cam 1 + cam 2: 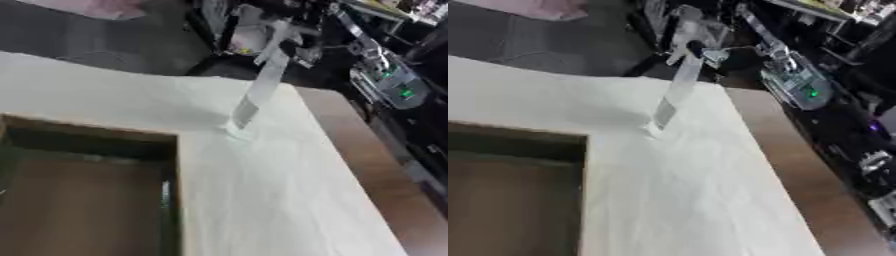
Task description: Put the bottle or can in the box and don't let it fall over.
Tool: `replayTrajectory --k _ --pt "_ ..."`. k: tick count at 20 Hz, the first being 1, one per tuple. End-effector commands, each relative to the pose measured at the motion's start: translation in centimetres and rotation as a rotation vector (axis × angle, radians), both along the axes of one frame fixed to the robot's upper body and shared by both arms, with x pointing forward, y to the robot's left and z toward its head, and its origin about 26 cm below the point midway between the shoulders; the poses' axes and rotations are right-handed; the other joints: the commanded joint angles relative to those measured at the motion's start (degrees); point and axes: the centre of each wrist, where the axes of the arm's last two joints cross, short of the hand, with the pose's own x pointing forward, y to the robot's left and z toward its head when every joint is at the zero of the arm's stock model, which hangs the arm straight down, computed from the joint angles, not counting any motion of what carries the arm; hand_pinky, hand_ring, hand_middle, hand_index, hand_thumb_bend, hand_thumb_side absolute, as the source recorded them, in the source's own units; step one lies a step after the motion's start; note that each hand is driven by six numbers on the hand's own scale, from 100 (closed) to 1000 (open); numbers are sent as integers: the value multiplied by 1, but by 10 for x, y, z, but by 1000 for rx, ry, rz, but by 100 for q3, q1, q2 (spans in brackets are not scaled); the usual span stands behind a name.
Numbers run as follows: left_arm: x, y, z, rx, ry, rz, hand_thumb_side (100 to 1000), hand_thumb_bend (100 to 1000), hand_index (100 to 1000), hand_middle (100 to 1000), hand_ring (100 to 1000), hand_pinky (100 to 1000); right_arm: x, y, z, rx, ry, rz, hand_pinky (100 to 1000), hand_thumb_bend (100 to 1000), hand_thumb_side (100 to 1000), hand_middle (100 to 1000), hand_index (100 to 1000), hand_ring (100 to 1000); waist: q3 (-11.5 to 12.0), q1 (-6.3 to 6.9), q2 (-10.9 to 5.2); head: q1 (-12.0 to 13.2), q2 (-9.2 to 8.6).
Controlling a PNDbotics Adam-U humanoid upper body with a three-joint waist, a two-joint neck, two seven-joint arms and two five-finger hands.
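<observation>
A tall, slim, clear bottle (262,85) stands on the white table (271,200) near its far edge, and it looks blurred and slanted in the picture. Its base rests on the tabletop about a hand's width beyond the box's far right corner. The open cardboard box (179,150) fills the lower left, with a brown floor and dark inner walls. I see nothing inside the box. My right hand shows in both views.
A brown wooden strip (372,150) runs along the table's right edge. Beyond it stands dark equipment with a green light (813,93). Behind the far edge lie dark floor and cluttered gear.
</observation>
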Motion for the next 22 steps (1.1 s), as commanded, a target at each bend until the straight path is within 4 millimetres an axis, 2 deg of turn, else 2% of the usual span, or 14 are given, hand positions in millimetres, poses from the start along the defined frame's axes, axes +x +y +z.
replayTrajectory --k 1,11,18,22 --pt "-3 1 6 13 -25 6 848 136 841 768 362 604 -6 5 18 -44 -29 8 924 393 252 973 925 1000 2 33 -94 -65 -81" --pt "-3 1 4 16 -15 12 851 136 842 769 362 605 -1 14 14 -79 -7 31 919 416 244 965 919 1000 -27 0 -49 -43 -80" --pt "-3 0 4 16 -12 14 853 137 842 769 361 606 1 18 11 -94 17 39 896 473 110 930 905 961 -25 -22 -32 -9 -78" --pt "-3 0 4 17 -11 15 853 137 842 769 361 606 2 19 10 -101 31 44 889 447 100 914 884 940 -24 -33 -23 28 -81"
